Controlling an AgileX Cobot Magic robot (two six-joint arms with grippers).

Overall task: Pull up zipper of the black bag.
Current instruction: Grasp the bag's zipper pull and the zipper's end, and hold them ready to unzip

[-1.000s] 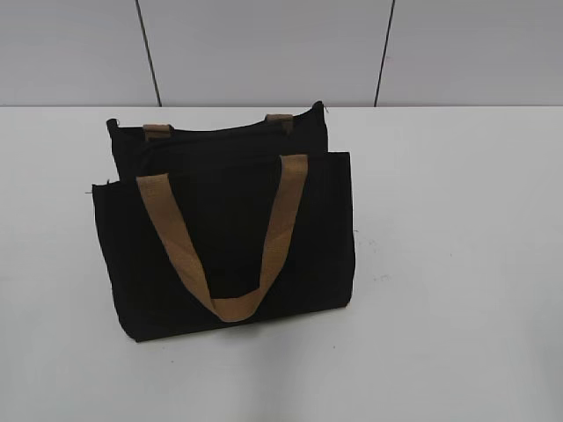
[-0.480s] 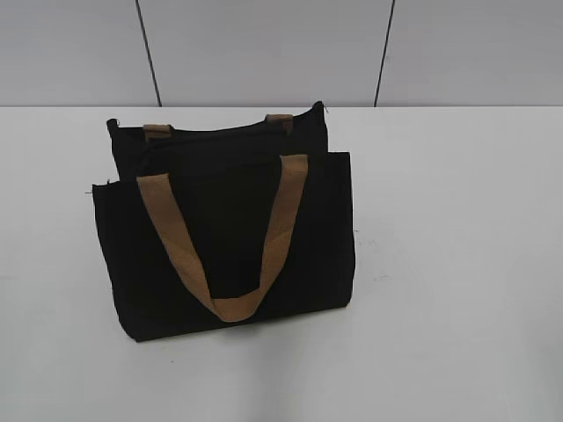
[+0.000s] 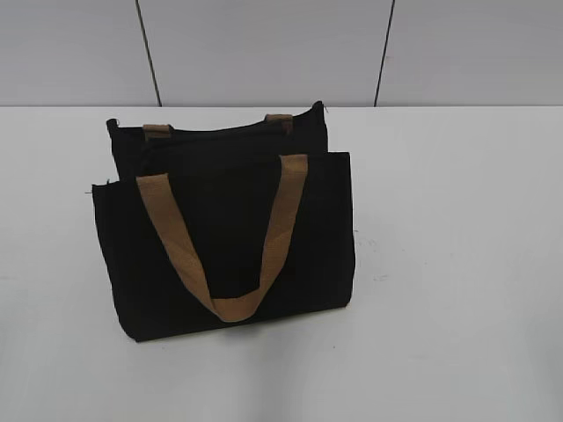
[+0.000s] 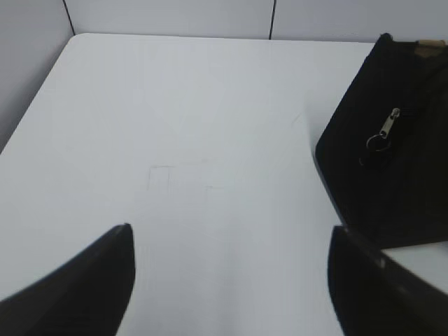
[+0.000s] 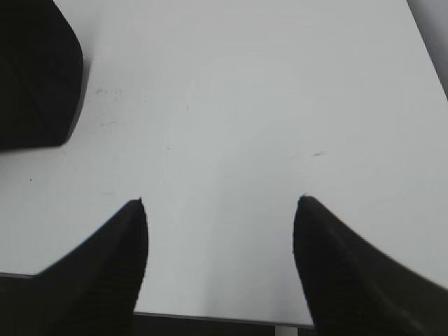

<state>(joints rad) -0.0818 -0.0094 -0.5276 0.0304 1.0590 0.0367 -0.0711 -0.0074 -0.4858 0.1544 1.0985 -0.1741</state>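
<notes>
So, left fingers (image 4: pixel 127 241) spread wide over bare counter (image 4: pixel 182 126), holding nothing. Black bag (image 3: pixel 229 237) lying mid-counter, zipper (image 4: pixel 389 124) near its left end. Right fingers (image 5: pixel 140 213) spread too, empty. Probably best: pin fabric with one, pinch tab squarely, pull straight along.

Black bag on the white table, zipper pull at one end.

The black bag (image 3: pixel 229 237) lies flat, a rectangular black fabric tote; one tan webbing handle hangs in a loop across the front panel, two tan handle ends show at the far top edge. In the left wrist view the zipper (image 4: pixel 389 124), a small silver-grey metal tab with a ring below it, rests on the bag's black end face near its corner.
</notes>
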